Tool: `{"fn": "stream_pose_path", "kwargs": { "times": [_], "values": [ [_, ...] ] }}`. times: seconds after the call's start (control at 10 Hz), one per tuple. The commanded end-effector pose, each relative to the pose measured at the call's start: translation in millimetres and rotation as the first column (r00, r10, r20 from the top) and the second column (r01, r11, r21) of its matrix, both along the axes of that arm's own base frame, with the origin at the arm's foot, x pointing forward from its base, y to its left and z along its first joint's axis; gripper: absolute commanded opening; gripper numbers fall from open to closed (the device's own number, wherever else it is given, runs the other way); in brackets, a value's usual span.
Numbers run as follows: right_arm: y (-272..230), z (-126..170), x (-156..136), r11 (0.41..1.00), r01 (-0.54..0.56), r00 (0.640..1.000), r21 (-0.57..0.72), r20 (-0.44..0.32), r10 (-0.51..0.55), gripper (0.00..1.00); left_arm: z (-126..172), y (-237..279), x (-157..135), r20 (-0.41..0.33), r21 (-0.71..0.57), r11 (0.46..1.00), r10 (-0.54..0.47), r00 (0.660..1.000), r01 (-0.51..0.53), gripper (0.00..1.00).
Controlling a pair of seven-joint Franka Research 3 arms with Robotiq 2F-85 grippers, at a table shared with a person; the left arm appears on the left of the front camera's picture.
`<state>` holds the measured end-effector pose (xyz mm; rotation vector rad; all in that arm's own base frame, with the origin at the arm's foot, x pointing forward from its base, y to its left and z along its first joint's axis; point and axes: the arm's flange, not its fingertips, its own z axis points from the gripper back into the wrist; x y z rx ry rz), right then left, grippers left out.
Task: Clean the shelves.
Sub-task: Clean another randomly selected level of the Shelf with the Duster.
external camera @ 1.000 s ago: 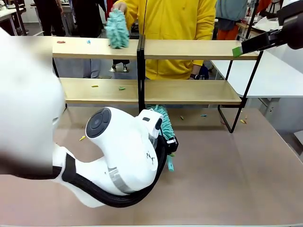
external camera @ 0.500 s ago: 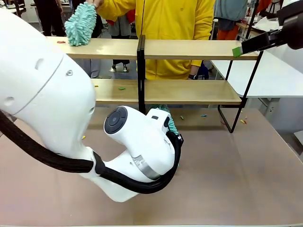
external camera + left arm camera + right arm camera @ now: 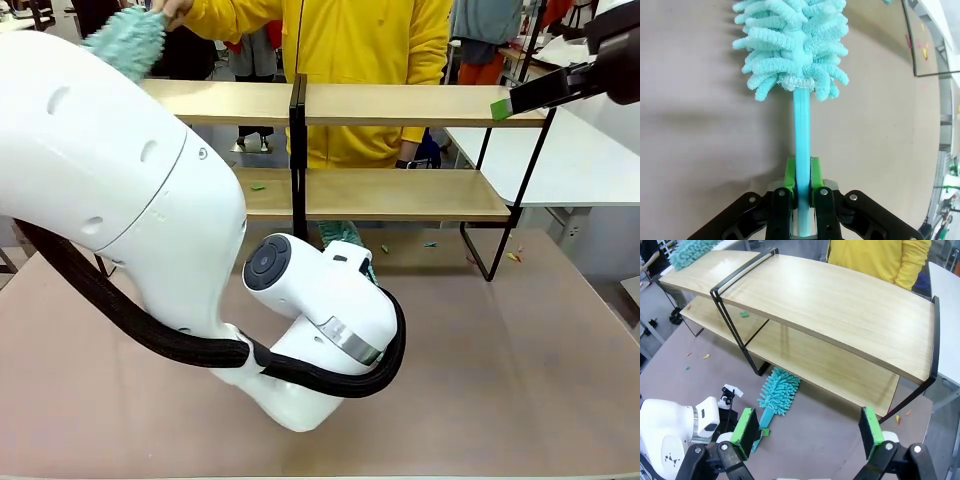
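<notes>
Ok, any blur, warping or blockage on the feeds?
Front view: the left arm blocks the left half of the shelves; the person's duster is motion-blurred. Left wrist view: held duster sharp, soft shadow on the table. Right wrist view: wide-angle bows the boards.

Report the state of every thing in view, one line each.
duster, head lying on the table.
left claw, shut on the duster's handle.
right claw, open, holding nothing.
person's duster, in a hand, near the top board's end.
shelves, upright, green scrap on the lower board.
</notes>
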<state>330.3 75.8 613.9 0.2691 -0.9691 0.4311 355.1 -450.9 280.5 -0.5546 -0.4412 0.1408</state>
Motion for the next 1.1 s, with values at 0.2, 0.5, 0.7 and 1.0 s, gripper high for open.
{"fn": "stream_pose_path", "kwargs": {
  "times": [0.2, 0.5, 0.7, 1.0],
  "values": [
    [-0.7, 0.9, 1.2, 1.0, -0.001, 1.0, 0.001, 0.0, 0.001, 1.0, 90.4, -79.5, 45.0, -0.075, 0.043, 0.99, -0.133, 0.988, 0.137, 0.13],
    [-0.7, 0.9, 1.2, 1.0, -0.001, 1.0, 0.001, 0.0, 0.001, 1.0, 90.6, -100.0, 48.6, -0.09, 0.055, 0.97, -0.231, 0.969, 0.237, 0.13],
    [-0.7, 0.9, 1.2, 1.0, -0.001, 1.0, 0.001, 0.0, 0.001, 1.0, 100.5, -102.9, 43.9, -0.099, 0.004, 0.978, -0.209, 0.973, 0.21, 0.13],
    [-0.7, 0.9, 1.2, 1.0, -0.001, 1.0, 0.001, 0.0, 0.001, 1.0, -2.9, -27.0, -9.9, 0.014, -0.005, 0.984, -0.18, 0.984, 0.18, 0.13]
  ]
}}
